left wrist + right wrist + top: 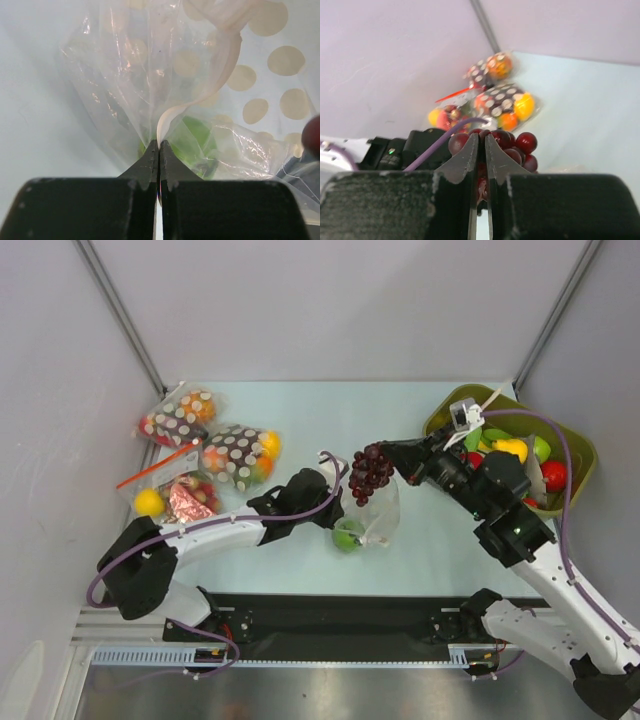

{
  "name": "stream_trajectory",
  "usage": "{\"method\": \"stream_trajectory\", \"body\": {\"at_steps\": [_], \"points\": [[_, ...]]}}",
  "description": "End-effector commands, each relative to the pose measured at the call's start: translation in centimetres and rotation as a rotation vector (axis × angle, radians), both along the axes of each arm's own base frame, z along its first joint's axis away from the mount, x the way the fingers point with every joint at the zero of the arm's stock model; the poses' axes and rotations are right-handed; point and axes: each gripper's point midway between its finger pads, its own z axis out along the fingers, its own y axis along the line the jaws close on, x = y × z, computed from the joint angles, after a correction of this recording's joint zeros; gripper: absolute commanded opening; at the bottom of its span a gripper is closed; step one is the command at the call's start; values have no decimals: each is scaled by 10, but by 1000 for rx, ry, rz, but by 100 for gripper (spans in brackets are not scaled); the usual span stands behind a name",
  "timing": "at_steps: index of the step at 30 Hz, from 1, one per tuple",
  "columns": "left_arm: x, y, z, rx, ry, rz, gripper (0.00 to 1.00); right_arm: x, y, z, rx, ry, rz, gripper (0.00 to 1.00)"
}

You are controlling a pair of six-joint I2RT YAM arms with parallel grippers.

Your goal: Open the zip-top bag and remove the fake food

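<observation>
Left claw (159,146): clenched on the zip-top bag (382,512), middle of the bench (300,410), toward its near edge.
Right claw (481,142): grasping the grape bunch (369,472) just above the bag.
Risk: your narrow pinch may drop the grapes; tugging could roll the green fruit (348,536).

clr bag (383,523) x1 | full bags (238,456) x3 | grape bunch (369,472) x1

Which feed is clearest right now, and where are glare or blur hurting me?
Top external: even light, sharp on the grape bunch. Left wrist: glare streaks on the zip-top bag, green fruit hazy behind it. Right wrist: grape bunch and dotted bags soft.
</observation>
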Motion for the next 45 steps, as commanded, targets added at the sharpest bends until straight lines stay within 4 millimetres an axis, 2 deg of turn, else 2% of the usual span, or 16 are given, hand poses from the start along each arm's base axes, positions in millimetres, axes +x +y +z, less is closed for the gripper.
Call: {"method": "stream_trajectory", "body": {"at_steps": [1,2,5,8,9,11,14,15,16,20,24,32,35,37,44,45], "points": [[2,-1,10,-27,-18,2,0,9,-26,51,17,-157,-115,0],[1,1,8,-18,-17,4,0,18,-40,47,-17,-143,-174,0],[-1,4,11,-22,-24,2,0,33,-80,65,-61,-187,-313,0],[-2,6,17,-35,-35,4,0,49,-105,69,-100,-197,-387,0],[-2,6,18,-38,-37,2,0,62,-128,70,-115,-192,-458,0],[-2,6,22,-42,-45,2,0,89,-140,57,-133,-132,-461,0],[-5,9,23,-42,-46,0,0,130,-180,43,-114,-60,-515,0],[-5,10,23,-43,-45,1,0,137,-188,43,-108,-54,-522,0],[-7,11,21,-39,-42,2,0,146,-210,38,-101,-35,-569,0],[-6,20,20,-22,-53,30,0,180,-248,15,-86,41,-629,0],[-7,24,25,-25,-66,39,0,205,-267,-19,-117,117,-667,0],[-7,22,33,-42,-77,30,0,218,-278,-53,-152,186,-699,4],[-7,21,33,-42,-74,24,0,221,-275,-58,-159,202,-696,45],[-8,21,33,-42,-74,21,0,221,-275,-58,-162,211,-697,59],[-8,24,36,-45,-80,29,0,206,-277,-40,-167,176,-738,65],[-8,24,36,-46,-81,29,0,198,-281,-28,-171,150,-774,66]]}}
